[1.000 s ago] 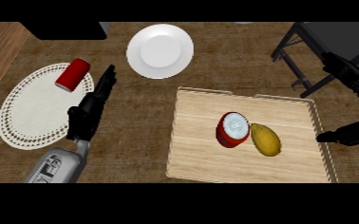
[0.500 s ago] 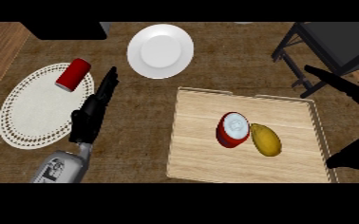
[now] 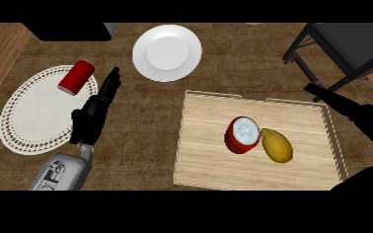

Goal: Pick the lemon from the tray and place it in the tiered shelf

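Right hand: dark fingers (image 3: 342, 106) showed at the right edge, over the tray's far right corner; only slim straight shapes were visible, so it looked spread and held nothing, though the palm was out of view
Left hand: hand (image 3: 93, 113) rested at the left with fingers straight and pointing far, beside the mat (image 3: 29, 113), holding nothing
Lemon: lemon (image 3: 278, 145) lay on the tray (image 3: 211, 153), right of centre, touching the upright red can (image 3: 242, 135) on its left
Shelf: dark frame (image 3: 328, 49) stood at the far right, apart from the tray's far edge
Step in hand: judged as the approach of the right hand toward the lemon
Doing it well: come down from the right, the free side, so the fingers close round the lemon without nudging the upright can; lift clear of the tray's rim before swinging far and right to the shelf
Risk: the rounded lemon could roll if touched off centre
Other things: red can (image 3: 76, 76) lay on the mat; white plate (image 3: 167, 52) sat far, left of centre
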Robot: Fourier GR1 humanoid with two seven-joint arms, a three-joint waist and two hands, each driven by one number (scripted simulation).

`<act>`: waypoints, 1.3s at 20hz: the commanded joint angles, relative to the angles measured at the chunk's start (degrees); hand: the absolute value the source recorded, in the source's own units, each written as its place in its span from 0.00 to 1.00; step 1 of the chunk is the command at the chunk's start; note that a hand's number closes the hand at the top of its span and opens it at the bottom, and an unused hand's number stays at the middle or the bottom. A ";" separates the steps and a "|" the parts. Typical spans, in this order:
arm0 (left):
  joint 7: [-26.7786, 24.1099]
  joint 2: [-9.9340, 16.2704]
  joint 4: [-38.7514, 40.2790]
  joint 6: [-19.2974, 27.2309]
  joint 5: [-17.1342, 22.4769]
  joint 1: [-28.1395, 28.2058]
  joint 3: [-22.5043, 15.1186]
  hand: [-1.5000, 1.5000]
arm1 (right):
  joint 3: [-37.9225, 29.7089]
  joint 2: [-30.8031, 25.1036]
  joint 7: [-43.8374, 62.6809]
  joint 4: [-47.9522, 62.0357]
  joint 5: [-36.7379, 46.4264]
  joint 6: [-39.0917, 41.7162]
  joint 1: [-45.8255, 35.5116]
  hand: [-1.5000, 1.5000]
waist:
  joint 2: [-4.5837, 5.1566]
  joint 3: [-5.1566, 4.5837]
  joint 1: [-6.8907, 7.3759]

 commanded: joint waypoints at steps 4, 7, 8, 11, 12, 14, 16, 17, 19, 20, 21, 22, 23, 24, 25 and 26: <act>-1.13 -3.42 2.14 -1.03 -3.28 -0.14 1.69 0.50 | 0.77 7.59 2.64 -3.48 8.80 1.22 1.08 0.00 | 0.06 0.02 0.08; 2.62 -3.05 -1.26 -1.72 -4.23 -1.51 2.16 0.50 | 0.55 10.44 5.23 -5.86 9.32 1.36 2.72 0.00 | 0.03 0.02 0.06; 1.72 -3.09 -3.64 -2.07 -4.39 1.88 2.25 0.50 | 2.34 12.50 5.15 -3.55 11.80 1.72 0.96 0.00 | 0.04 0.02 0.31; 1.58 -3.47 -6.00 -3.33 -4.84 5.40 2.44 0.50 | 1.13 13.97 5.83 -4.38 12.30 4.43 0.45 0.00 | 0.03 0.02 0.38; 0.09 -2.57 0.68 -5.71 -3.38 -0.40 6.18 0.50 | 0.28 14.51 6.92 -6.38 11.83 4.50 1.65 0.00 | 0.07 0.01 0.11; 0.81 -4.00 -1.83 -4.12 -5.08 2.02 5.01 0.50 | 3.30 16.26 3.31 -4.84 17.00 4.00 4.53 0.00 | 0.04 0.02 0.19; 4.95 -5.42 -5.78 -3.30 -6.70 2.44 4.05 0.50 | 0.17 17.00 2.86 -3.08 16.33 6.00 1.70 0.00 | 0.04 0.02 0.28; 3.91 -4.01 -6.38 -4.66 -6.72 3.65 4.94 0.50 | 0.07 17.28 -0.26 -1.88 18.86 4.87 4.61 0.00 | 0.03 0.03 0.25; 2.58 -5.53 -3.70 -5.08 -7.03 1.89 5.80 0.50 | -0.65 17.73 -1.31 -0.92 20.29 6.00 4.81 0.00 | 0.07 0.02 0.16; 1.23 -4.65 -5.17 -6.73 -6.10 5.01 6.13 0.50 | -3.11 17.03 4.04 -4.19 15.94 9.89 3.07 0.00 | 0.04 0.01 0.22; 6.06 -5.70 -6.96 -5.35 -7.49 1.99 5.61 0.50 | -0.18 19.84 1.58 0.44 20.30 7.13 0.68 0.00 | 0.07 0.02 0.32; 5.07 -6.00 -6.80 -5.46 -7.90 3.16 5.68 0.50 | 0.58 20.43 1.81 -0.35 21.52 7.44 3.01 0.00 | 0.06 0.02 0.26; 4.66 -7.07 -4.13 -4.99 -7.90 1.07 6.33 0.50 | 2.37 22.19 2.53 1.27 23.03 6.60 0.95 0.00 | 0.09 0.02 0.27; 2.20 -7.73 -3.26 -5.23 -9.25 2.31 5.57 0.50 | 1.38 21.89 4.22 -3.33 22.88 8.27 3.32 0.00 | 0.06 0.01 0.14; -1.51 -6.71 -4.69 -6.55 -8.24 6.70 5.94 0.50 | 0.39 20.90 3.02 -4.24 21.97 9.34 4.90 0.00 | 0.04 0.01 0.19; 6.05 -6.95 -5.63 -6.29 -8.08 0.44 6.54 0.50 | 4.99 23.89 1.38 0.21 27.77 5.04 3.40 0.00 | 0.07 0.03 0.24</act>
